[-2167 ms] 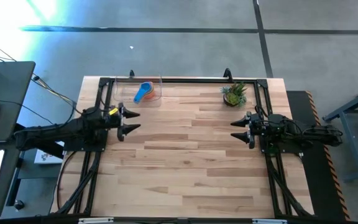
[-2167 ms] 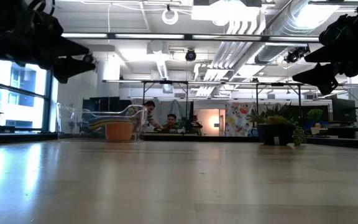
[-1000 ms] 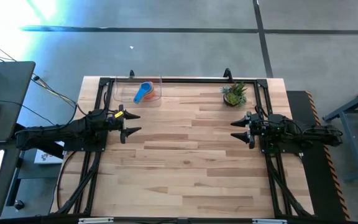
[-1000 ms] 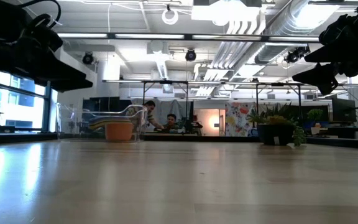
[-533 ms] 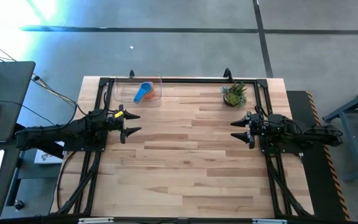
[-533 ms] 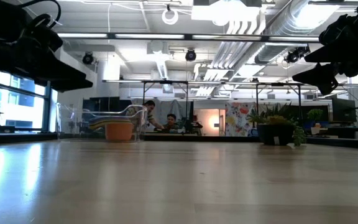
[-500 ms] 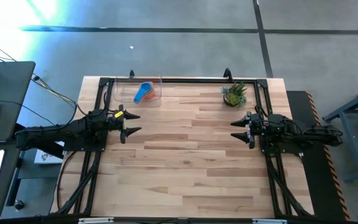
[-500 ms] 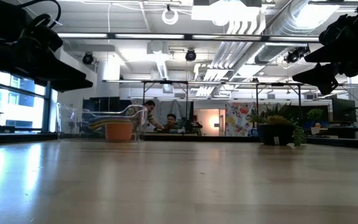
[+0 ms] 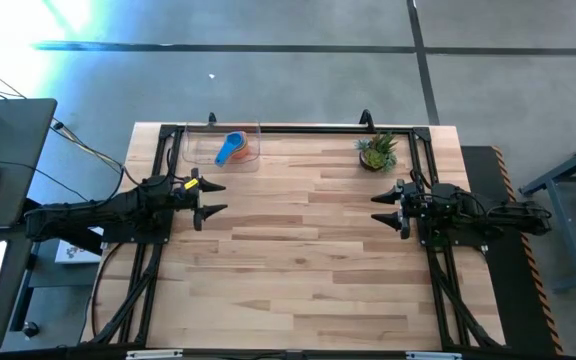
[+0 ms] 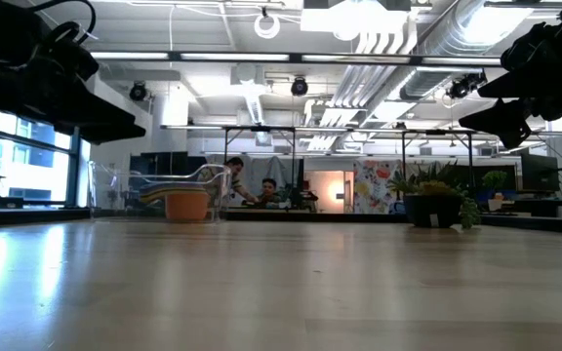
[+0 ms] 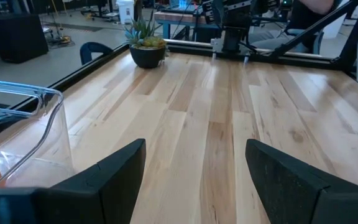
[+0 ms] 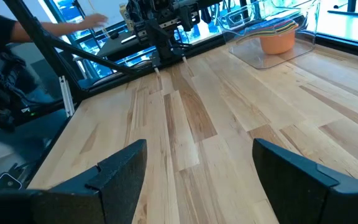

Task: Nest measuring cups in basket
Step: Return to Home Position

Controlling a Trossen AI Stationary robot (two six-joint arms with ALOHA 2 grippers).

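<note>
The clear basket (image 9: 225, 148) stands at the table's far left, holding a nested stack of measuring cups (image 9: 233, 148), blue on top with orange showing beneath. In the low view the stack (image 10: 185, 202) sits inside the basket (image 10: 154, 193), and the right wrist view shows its orange cup (image 12: 277, 41). My left gripper (image 9: 212, 197) hovers open at the table's left side, nearer than the basket. My right gripper (image 9: 378, 208) hovers open at the right side. Both are empty.
A small potted green plant (image 9: 377, 151) stands at the far right, close to my right arm. A black frame (image 9: 298, 129) runs along the table's far and side edges. Bare wood (image 9: 298, 250) spreads between the arms. A person's hand (image 12: 86, 23) shows beyond the table.
</note>
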